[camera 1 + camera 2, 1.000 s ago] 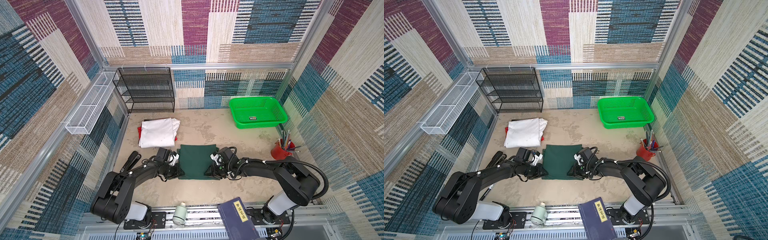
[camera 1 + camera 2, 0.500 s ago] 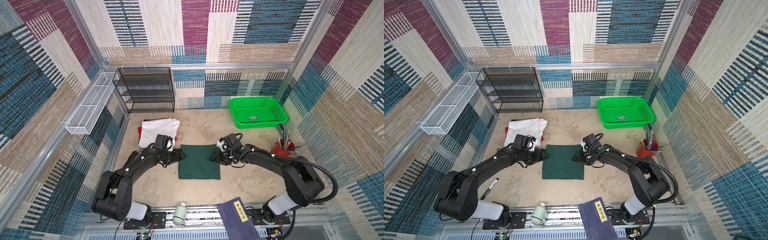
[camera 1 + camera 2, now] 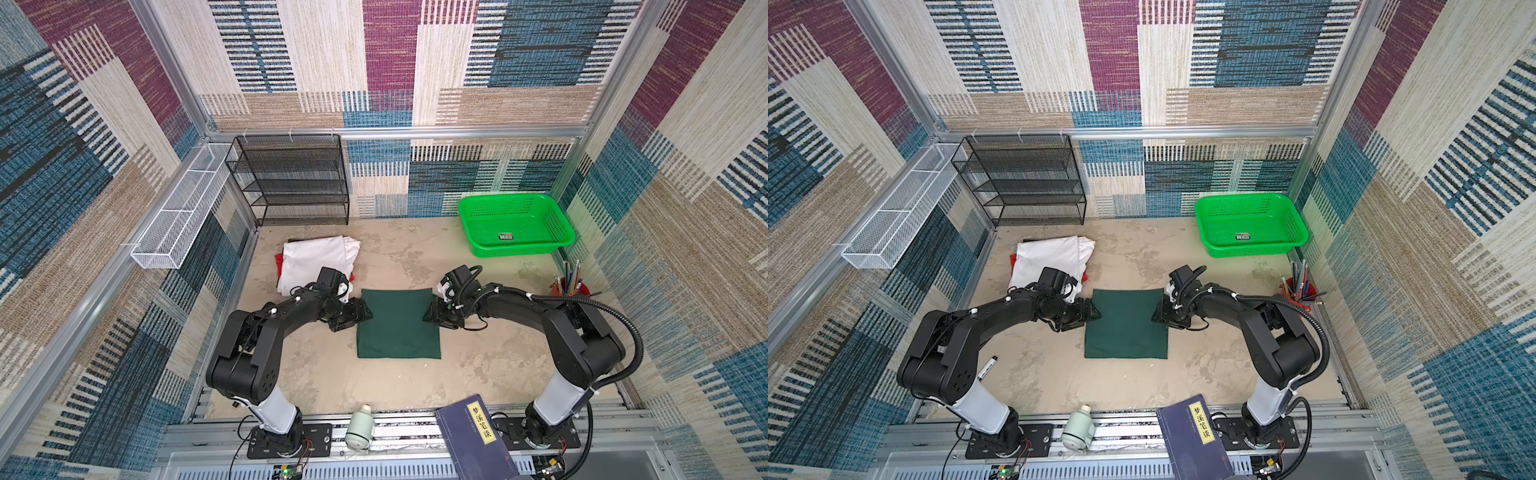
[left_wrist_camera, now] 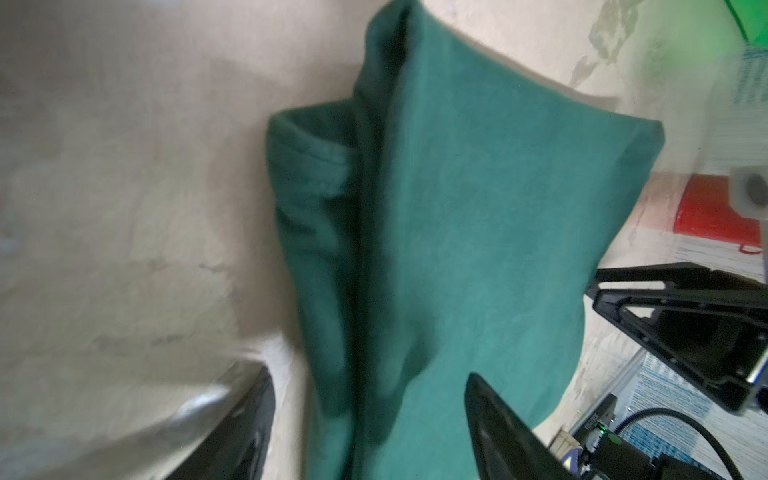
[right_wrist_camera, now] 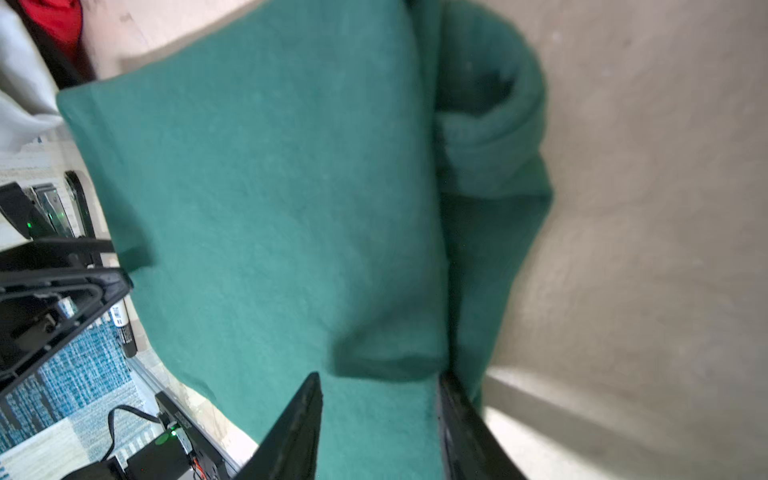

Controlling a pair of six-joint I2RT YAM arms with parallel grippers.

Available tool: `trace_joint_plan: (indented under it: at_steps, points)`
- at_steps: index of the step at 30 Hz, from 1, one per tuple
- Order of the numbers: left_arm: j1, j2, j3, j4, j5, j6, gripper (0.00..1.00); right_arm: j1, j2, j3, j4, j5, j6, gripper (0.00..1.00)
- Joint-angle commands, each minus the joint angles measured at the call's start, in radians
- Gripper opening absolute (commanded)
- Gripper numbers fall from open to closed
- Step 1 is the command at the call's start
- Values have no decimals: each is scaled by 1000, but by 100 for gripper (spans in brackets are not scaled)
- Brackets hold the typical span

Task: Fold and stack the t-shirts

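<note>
Nearest us, a dark blue book [image 3: 478,440] overhung the front rail beside a pale bottle [image 3: 360,428]. Past them the table [image 3: 316,374] lay bare, open ground between the two arm bases right up to the near edge of the dark green t-shirt [image 3: 398,324].

That shirt sat mid-table, folded into a flat rectangle with straight edges. The left gripper [image 3: 360,314] stood at its left edge and the right gripper [image 3: 431,314] at its right edge, facing each other across the cloth.

Further back, the white t-shirt [image 3: 316,257] lay folded on the red t-shirt [image 3: 278,262], just behind the left wrist and near the green shirt's far left corner. There was plenty of bare table towards the bright green basket [image 3: 519,248] and the pencil cup [image 3: 567,286] on the right. The black mesh rack [image 3: 291,178] closed the back.

Up close, we saw what the top views could not: rolled layers stacked along the shirt's side edges. The left gripper [image 4: 369,373] was spread wide, with cloth running between its fingers and nothing pinched. The right gripper [image 5: 380,374] was parted less widely, straddling its edge without clamping it. A marker [image 3: 987,368] showed beside the left arm in a top view.
</note>
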State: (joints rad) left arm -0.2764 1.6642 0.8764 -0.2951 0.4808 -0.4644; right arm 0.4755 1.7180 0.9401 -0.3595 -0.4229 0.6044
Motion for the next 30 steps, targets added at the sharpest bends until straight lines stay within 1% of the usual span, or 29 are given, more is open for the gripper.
trace_joint_plan:
  at_steps: [1, 4, 5, 7, 8, 12, 15, 16, 17, 20, 22, 23, 27, 30]
  points:
    - [-1, 41, -19, 15, 0, 17, 72, -3, -5, -16, -41, 37, -9, 48]
    - [-1, 68, -29, 58, 17, 15, 67, -5, -4, -19, -42, 36, -12, 48]
    - [-1, 74, -30, 68, 25, 13, 64, -6, -2, -18, -42, 35, -10, 48]
    - [-1, 78, -33, 88, 43, 7, 55, -6, -5, -17, -38, 29, -9, 48]
    - [-1, 80, -32, 93, 50, 7, 49, -6, -5, -15, -38, 30, -8, 48]
    - [-1, 86, -12, 103, 81, 8, 19, -7, -11, 14, -42, 40, -22, 48]
    - [-3, 76, 43, 47, 87, 29, 2, -6, -45, 40, -34, 54, -47, 50]
    - [-3, 68, 66, 16, 82, 40, 0, -6, -55, 48, -32, 58, -54, 51]
    - [-3, 60, 91, -22, 73, 52, 0, -6, -68, 59, -30, 65, -60, 55]
    - [-2, 59, 203, -178, 38, 98, 0, -5, -120, 84, -7, 65, -85, 76]
    - [-3, 83, 299, -296, 27, 137, 0, 0, -164, 92, 22, 72, -102, 93]
    - [-3, 97, 346, -351, 23, 156, 0, 4, -190, 93, 42, 75, -108, 99]
    - [-3, 176, 570, -594, -28, 233, 0, 54, -298, 103, 120, 137, -130, 99]
    - [-3, 234, 731, -733, -88, 276, 0, 103, -337, 126, 144, 165, -136, 99]
